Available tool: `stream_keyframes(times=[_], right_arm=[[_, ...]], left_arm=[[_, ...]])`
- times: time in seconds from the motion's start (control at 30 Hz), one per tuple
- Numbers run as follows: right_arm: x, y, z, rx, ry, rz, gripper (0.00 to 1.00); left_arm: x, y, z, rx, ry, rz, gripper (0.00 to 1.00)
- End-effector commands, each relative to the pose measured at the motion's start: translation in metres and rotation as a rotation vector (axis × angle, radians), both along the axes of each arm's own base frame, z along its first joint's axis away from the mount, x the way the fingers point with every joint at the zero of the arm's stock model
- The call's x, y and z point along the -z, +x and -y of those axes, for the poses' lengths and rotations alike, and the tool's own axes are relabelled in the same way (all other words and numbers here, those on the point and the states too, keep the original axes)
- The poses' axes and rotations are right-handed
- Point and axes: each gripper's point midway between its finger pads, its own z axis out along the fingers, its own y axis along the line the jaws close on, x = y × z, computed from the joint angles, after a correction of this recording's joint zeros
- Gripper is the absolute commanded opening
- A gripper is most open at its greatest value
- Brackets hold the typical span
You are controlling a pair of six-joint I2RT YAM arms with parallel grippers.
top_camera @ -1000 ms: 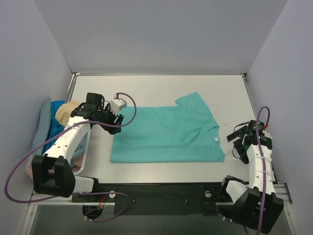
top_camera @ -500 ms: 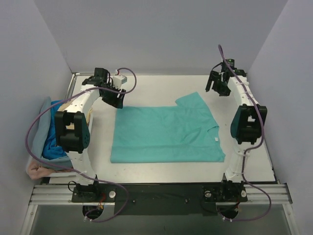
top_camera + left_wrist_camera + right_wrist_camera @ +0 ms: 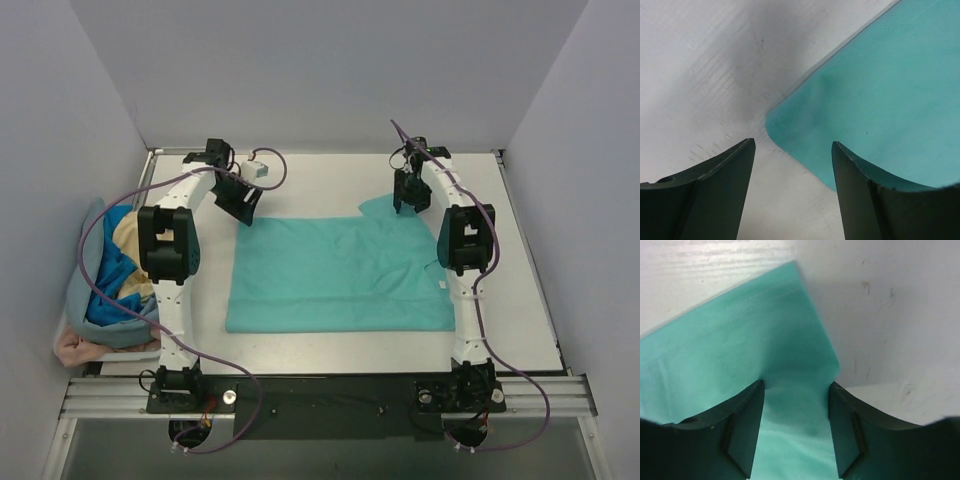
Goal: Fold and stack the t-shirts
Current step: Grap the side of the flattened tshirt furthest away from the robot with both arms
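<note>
A teal-green t-shirt (image 3: 340,275) lies flat in the middle of the table, its white neck label (image 3: 441,284) at the right. My left gripper (image 3: 242,206) hangs open over the shirt's far-left corner. In the left wrist view that corner (image 3: 790,130) sits between the spread fingers of the left gripper (image 3: 792,145). My right gripper (image 3: 408,203) is down on the far-right sleeve (image 3: 765,330). Its jaws (image 3: 796,387) stand apart, with puckered teal cloth between them. Other t-shirts are heaped at the left: bright blue (image 3: 108,292), tan (image 3: 130,235), pink (image 3: 75,348) and grey-blue (image 3: 85,245).
The heap of shirts hangs over the table's left edge (image 3: 148,190). Grey walls close in the table at the back and both sides. Both arms reach far across the table, and their purple cables (image 3: 90,225) loop beside them.
The right arm has swung from the right side out to the far edge of the teal shirt. The left one came lower over its far-left corner and the right one came down on the far-right sleeve.
</note>
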Motion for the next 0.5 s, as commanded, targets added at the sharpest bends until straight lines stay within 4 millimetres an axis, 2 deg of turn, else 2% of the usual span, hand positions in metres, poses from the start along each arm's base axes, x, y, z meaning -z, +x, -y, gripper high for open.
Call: stream_keyframes(times=[0.0, 0.1, 0.13, 0.23, 0.37, 0.47], right_arm=[[0.007, -0.027, 0.008, 0.029, -0.034, -0.118, 0.39], [0.002, -0.028, 0.008, 0.038, -0.009, -0.113, 0.2], [-0.003, -0.027, 0.009, 0.039, -0.009, -0.103, 0.16], [-0.014, -0.026, 0.009, 0.032, -0.005, -0.084, 0.0], [-0.031, -0.026, 0.01, 0.02, 0.001, -0.055, 0.0], [-0.041, -0.027, 0.006, 0.001, 0.016, -0.038, 0.0]], left_arm=[[-0.014, 0.01, 0.003, 0.106, -0.037, 0.036, 0.73], [-0.009, 0.015, 0.002, 0.133, -0.018, 0.031, 0.73], [-0.002, 0.015, 0.001, 0.139, -0.011, 0.014, 0.73], [0.003, 0.015, 0.002, 0.187, -0.014, 0.0, 0.72], [0.007, 0.003, 0.009, 0.26, -0.038, -0.055, 0.71], [0.014, 0.005, 0.01, 0.268, -0.012, -0.062, 0.67]])
